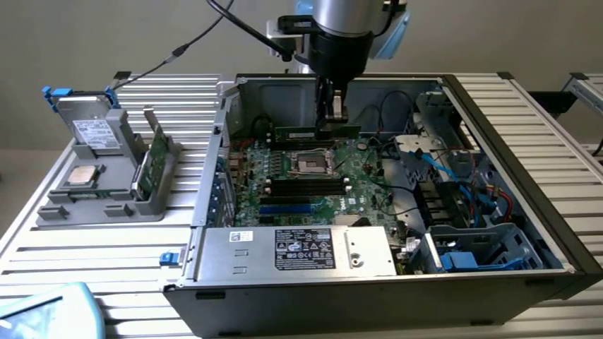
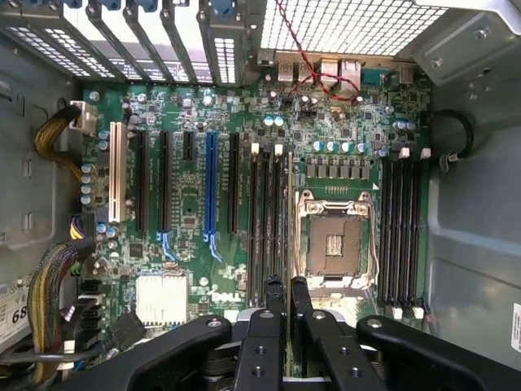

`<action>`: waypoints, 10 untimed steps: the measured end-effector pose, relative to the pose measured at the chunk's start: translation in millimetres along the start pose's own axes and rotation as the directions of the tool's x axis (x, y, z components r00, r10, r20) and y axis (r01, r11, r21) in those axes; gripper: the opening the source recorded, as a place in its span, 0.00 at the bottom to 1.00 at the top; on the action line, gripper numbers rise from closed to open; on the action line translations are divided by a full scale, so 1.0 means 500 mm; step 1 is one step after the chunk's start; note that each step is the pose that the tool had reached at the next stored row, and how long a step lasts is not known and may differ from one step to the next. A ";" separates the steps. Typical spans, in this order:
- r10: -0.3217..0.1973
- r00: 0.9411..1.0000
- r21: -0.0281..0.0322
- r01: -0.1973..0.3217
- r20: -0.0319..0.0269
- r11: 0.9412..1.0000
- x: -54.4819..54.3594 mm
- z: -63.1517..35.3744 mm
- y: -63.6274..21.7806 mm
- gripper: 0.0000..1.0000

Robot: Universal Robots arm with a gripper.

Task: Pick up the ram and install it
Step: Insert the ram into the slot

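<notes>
Grey plastic tray [image 1: 56, 212] at the left of the exterior view carries a green card [image 1: 155, 166] and a silver processor chip [image 1: 83, 175], both well apart from the work. Toward the middle, inside the open computer case [image 1: 527, 176], the gripper [image 1: 330, 124] hangs above the motherboard [image 1: 358, 187]. Its fingers are pinched narrowly on the ram [image 1: 303, 132], held level in the upper middle of the frame.

In the wrist view the stick shows edge-on as a thin line at centre frame. It lies along the black memory slots [image 2: 267, 220], left of the empty processor socket [image 2: 334, 240]. Whether it is exactly over one slot I cannot tell.

I judge the pickup done and the installing in hand. Seating would call for the stick's lower edge to line up squarely along one slot.
</notes>
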State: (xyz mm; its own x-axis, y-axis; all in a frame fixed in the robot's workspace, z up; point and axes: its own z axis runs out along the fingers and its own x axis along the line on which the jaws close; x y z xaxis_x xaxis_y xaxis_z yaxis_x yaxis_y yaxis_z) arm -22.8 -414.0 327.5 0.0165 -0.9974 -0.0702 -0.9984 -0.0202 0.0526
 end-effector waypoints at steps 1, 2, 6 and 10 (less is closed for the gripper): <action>0.000 1.000 0.000 0.000 0.000 1.000 -0.001 0.004 0.000 0.15; 0.001 1.000 0.000 -0.001 0.000 1.000 -0.002 0.007 0.000 0.15; 0.002 1.000 0.000 -0.002 0.000 1.000 -0.006 0.022 -0.001 0.15; 0.002 1.000 -0.004 -0.002 0.000 1.000 -0.006 0.036 -0.002 0.15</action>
State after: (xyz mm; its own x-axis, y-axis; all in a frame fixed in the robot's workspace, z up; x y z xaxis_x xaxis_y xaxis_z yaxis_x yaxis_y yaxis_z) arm -23.1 -409.8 309.6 0.0142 -0.9974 -0.0700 -0.9982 -0.0181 0.0564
